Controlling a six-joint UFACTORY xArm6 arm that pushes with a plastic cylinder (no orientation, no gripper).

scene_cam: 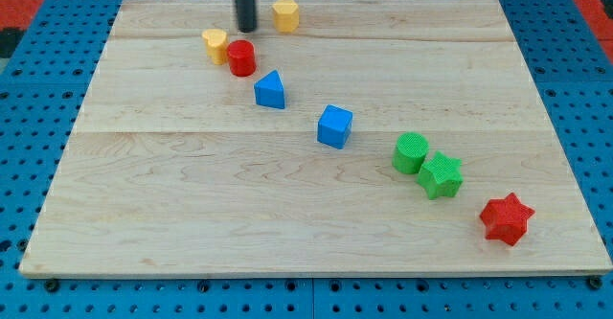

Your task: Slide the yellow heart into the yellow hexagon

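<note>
The yellow heart (215, 45) lies near the view's top left, touching the red cylinder (241, 58) on its right. The yellow hexagon (285, 15) lies at the view's top, to the right of the heart and apart from it. My tip (246, 29) is down on the board between the two yellow blocks, just above the red cylinder and right of the heart. It touches neither yellow block.
A blue triangle (271, 90) and a blue cube (335, 126) lie in a diagonal toward the view's lower right. A green cylinder (411, 153), a green star (441, 174) and a red star (506, 219) follow. The wooden board (192, 214) sits on a blue pegboard.
</note>
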